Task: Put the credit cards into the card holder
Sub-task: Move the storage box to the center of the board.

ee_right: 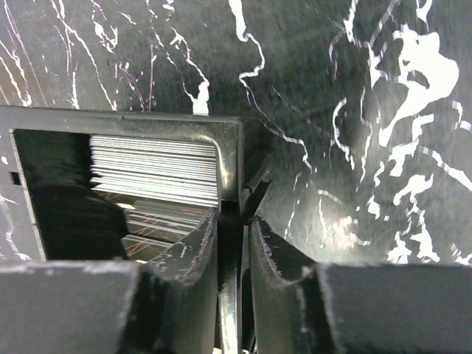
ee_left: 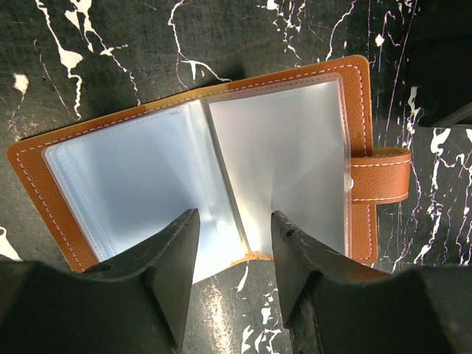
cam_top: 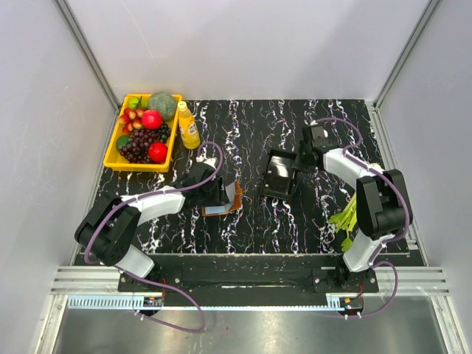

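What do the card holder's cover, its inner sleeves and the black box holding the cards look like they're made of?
Card holder cover: seems to be leather or imitation leather, matte tan, going by the grained surface and pale stitching.
Inner sleeves: clear soft plastic, glossy; they catch glare and bow upward.
Black box: probably rigid moulded plastic, slightly shiny, with thin straight walls.

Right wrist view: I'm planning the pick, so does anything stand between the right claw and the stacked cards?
Yes: the right claw straddles the side wall of the black plastic box, one finger inside beside the grey card stack, the other outside.
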Motion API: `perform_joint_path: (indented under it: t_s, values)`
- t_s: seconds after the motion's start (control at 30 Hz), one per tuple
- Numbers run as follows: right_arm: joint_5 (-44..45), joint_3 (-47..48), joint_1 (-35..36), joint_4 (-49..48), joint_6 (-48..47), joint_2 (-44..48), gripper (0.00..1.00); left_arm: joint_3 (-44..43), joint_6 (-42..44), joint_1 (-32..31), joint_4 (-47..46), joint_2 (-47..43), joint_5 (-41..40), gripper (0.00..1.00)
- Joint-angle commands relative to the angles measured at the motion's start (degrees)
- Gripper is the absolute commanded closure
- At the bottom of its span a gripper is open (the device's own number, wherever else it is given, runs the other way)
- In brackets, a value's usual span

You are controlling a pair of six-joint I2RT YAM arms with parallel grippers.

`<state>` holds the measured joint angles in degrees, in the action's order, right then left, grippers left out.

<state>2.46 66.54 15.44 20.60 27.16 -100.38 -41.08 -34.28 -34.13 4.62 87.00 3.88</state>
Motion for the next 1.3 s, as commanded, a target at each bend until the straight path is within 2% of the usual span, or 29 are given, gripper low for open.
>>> perform_joint_path:
  t_s: [0.0,0.13,0.2,0.3,0.37,0.57,0.7,0.8,0.9,1.07,1.17,1.2,1.27]
  values:
    - [-0.3,-6.2,0.3,-2.1,12.2,7.3,0.82,-1.7,1.3,-0.1,2.0,-0.3,-1.6,0.52]
    - [-0.8,-13.6,1.3,-6.5,21.1,11.8,0.87,-2.2,1.9,-0.1,2.4,0.2,-1.6,0.52]
    - [2.3,-16.0,3.8,-6.0,24.5,14.8,0.88,-2.4,2.1,-0.1,2.5,0.5,-1.3,0.52]
    - [9.5,-18.5,8.8,-5.0,30.5,19.2,0.84,-2.3,2.4,-0.1,2.7,0.5,-1.3,0.52]
    - [10.5,-20.1,10.1,-4.6,34.4,21.5,0.8,-2.2,2.3,-0.1,2.7,0.5,-1.7,0.52]
    - [18.9,-24.3,11.8,-2.8,40.2,27.3,0.82,-2.1,2.1,-0.1,2.5,0.7,-1.6,0.52]
    - [27.2,-23.3,11.6,-4.3,38.1,28.4,0.83,-2.4,2.0,-0.1,2.6,0.9,-1.5,0.52]
    - [27.9,-20.5,11.7,-3.4,36.8,26.3,0.81,-2.6,2.1,-0.1,2.8,1.0,-1.8,0.52]
    - [28.1,-19.7,11.7,-3.5,36.6,24.1,0.7,-2.9,1.9,-0.1,2.9,1.0,-1.9,0.52]
    - [27.5,-20.0,11.6,-3.7,32.7,24.3,0.62,-3.0,1.7,-0.1,2.9,1.0,-1.6,0.52]
    - [27.2,-20.1,11.5,-3.9,25.7,26.7,0.57,-3.0,1.9,-0.1,3.1,0.9,-1.6,0.52]
    - [27.6,-20.1,11.5,-3.8,23.2,27.9,0.45,-3.2,1.9,-0.1,3.3,0.8,-1.7,0.52]
    - [26.8,-19.2,11.5,-4.2,15.0,30.7,0.39,-3.1,2.2,-0.1,3.3,0.5,-1.8,0.52]
